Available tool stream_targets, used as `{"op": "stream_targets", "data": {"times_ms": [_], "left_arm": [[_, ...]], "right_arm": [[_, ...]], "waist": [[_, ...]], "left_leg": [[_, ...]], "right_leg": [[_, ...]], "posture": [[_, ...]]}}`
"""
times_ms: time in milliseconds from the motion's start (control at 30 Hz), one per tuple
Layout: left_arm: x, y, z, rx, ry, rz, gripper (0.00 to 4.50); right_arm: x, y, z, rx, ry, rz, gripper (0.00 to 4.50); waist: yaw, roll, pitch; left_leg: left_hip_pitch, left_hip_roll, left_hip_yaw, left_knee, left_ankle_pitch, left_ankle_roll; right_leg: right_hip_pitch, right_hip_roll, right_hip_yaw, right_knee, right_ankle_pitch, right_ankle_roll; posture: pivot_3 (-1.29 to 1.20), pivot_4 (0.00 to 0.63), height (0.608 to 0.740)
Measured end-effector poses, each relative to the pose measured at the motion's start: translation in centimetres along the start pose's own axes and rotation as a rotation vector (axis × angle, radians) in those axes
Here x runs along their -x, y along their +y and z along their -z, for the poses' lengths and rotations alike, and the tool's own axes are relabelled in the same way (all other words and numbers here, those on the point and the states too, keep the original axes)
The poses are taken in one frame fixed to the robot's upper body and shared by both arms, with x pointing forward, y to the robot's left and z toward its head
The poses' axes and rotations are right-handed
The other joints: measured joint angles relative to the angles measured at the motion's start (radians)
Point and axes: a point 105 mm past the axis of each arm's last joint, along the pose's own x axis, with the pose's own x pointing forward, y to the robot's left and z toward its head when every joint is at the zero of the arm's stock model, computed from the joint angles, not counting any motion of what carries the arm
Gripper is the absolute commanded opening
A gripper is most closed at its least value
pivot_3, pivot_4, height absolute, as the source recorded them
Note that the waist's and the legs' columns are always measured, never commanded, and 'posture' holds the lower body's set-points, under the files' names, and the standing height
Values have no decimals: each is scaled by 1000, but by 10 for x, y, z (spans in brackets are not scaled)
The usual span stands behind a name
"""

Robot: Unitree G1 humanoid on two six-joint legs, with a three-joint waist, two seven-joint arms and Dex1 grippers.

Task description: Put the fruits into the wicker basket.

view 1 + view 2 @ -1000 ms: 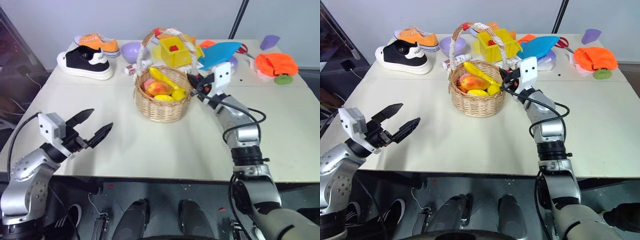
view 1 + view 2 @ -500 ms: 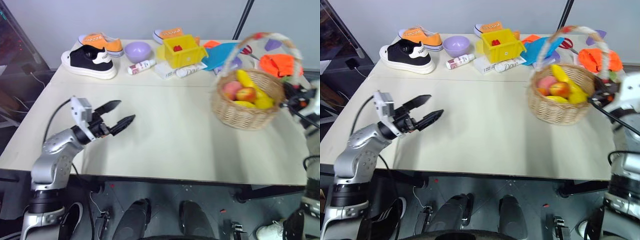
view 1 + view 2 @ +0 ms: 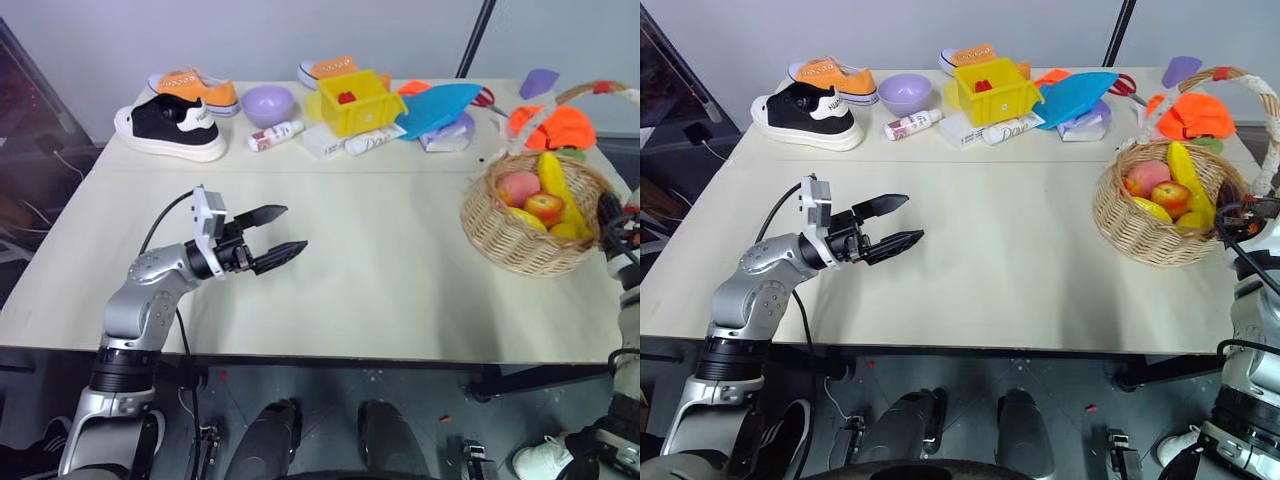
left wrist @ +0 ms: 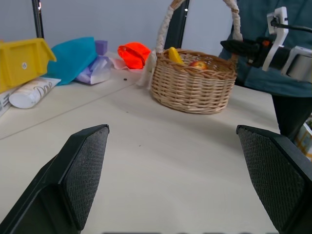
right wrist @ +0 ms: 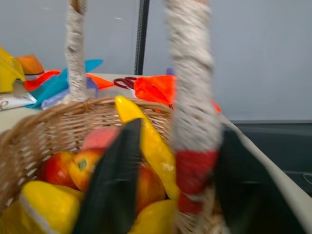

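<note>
Wicker basket (image 3: 1160, 215) of fruits (image 3: 1168, 186) stood at desk's (image 3: 1020, 260) right edge, handle post between right hand's (image 5: 170, 195) parted fingers. Left hand (image 3: 898, 223) reached level over mid-desk, fingers spread wide, empty.

Wicker basket (image 3: 1160, 222) with fruits (image 3: 1167, 188) carried from table centre to the right edge by right gripper (image 3: 1243, 214), fingers now parted astride the handle base; left gripper (image 3: 892, 222) shifted inward over the table.
</note>
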Motion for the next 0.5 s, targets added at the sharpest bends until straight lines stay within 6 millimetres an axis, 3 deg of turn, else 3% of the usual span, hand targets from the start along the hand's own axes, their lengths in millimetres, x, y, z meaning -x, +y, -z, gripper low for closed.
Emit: {"op": "stream_targets", "data": {"times_ms": [67,167,333,400,500], "left_arm": [[1,0,2,7,2,-3,4500],[1,0,5,9,2,-21,4500],[8,4,10,-11,7,-83,4500],[11,6,13,-15,10,-112,4500],[18,10,20,-27,20,-184,4500]], "right_arm": [[0,-1,-1,4,-2,13,4406],[6,-2,-5,28,-18,46,4470],[53,24,5,17,-63,129,4470],[63,32,3,15,-83,148,4470],[64,84,-6,14,-139,-74,4470]], "waist": [[1,0,0],[1,0,0],[0,1,-1],[-4,2,-1],[-8,2,-1]], "left_leg": [[0,0,0,0,0,0],[0,0,-1,-1,0,0],[0,0,-2,-2,0,0],[1,0,0,-1,0,0],[3,1,0,-1,0,0]], "right_leg": [[0,0,0,0,0,0],[0,0,0,0,0,0],[-1,1,0,0,0,0],[0,0,1,0,0,0],[1,2,2,0,0,0]], "posture": [[0,150,740],[0,150,740],[0,150,740],[0,150,740],[0,150,740]]}}
